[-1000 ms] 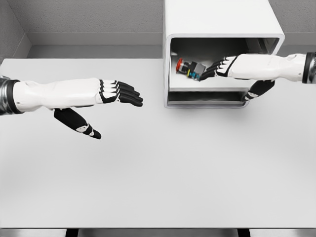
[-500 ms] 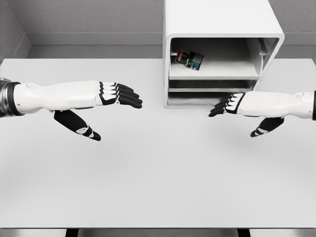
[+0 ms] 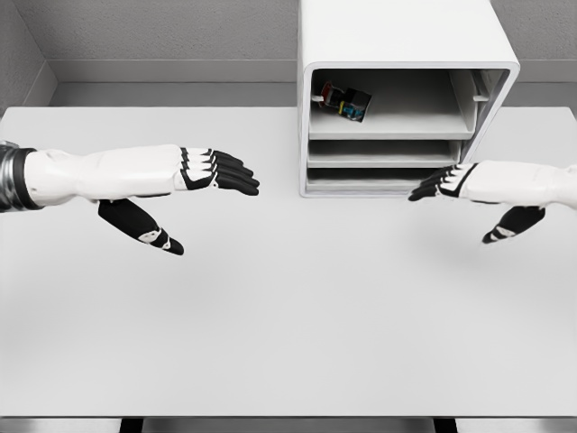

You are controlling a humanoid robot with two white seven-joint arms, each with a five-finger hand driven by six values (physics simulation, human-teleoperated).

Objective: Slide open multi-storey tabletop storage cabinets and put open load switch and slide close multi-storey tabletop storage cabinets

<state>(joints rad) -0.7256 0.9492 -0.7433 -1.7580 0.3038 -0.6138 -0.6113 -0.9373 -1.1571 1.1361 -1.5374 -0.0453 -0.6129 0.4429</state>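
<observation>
A plain white table (image 3: 288,316) fills most of the frame. Behind it, along the top edge, runs a gray textured wall (image 3: 162,27), with a pale ledge (image 3: 171,70) at its base.

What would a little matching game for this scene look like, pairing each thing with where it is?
Things:
1. switch
2. left hand
3. right hand
4. cabinet

Places:
A. over the table, left of the cabinet, fingers open
B. at the table's far edge
C. on the cabinet's top shelf, at its left end
D. in front of the cabinet's lower right corner, holding nothing

Pairs: 1-C, 2-A, 3-D, 4-B
</observation>
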